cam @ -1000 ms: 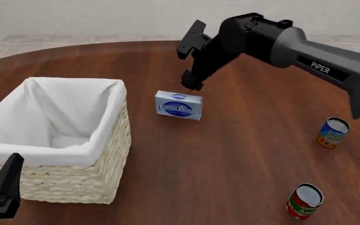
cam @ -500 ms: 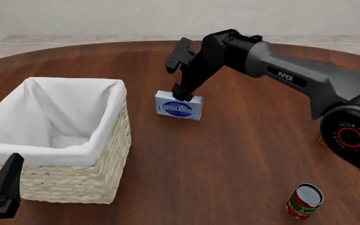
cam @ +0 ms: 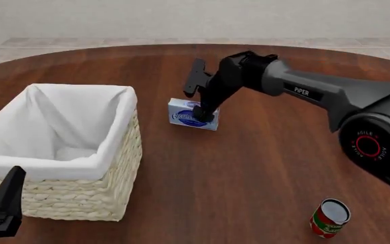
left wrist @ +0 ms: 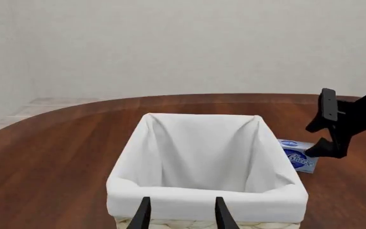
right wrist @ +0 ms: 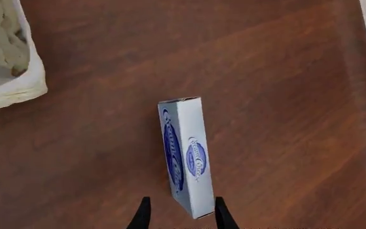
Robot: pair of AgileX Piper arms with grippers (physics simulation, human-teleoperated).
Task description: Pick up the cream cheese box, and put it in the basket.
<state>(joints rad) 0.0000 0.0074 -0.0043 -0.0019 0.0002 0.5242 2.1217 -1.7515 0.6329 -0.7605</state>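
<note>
The cream cheese box [cam: 185, 116] stands on its long edge on the brown table, just right of the basket [cam: 123, 133]. My right gripper [cam: 204, 113] is open and lowered over the box's right end, one finger on each side. In the right wrist view the box [right wrist: 186, 152] runs down between the two fingertips [right wrist: 143, 213], with the basket's corner [right wrist: 15, 83] at the edge of the picture. My left gripper [cam: 2, 204] is open and empty, low at the basket's near side. The left wrist view shows the basket's rim [left wrist: 203, 198], the box [left wrist: 299, 158] and the right gripper [left wrist: 326, 145].
A red tomato can [cam: 330, 218] stands near the front right of the table. The right arm [cam: 303, 89] stretches across the right half of the table. The basket's white lining holds nothing.
My right gripper has come down and forward from above the box until its open fingers straddle the box's right end. The arm now hides the blue-orange can. The left gripper has not moved.
</note>
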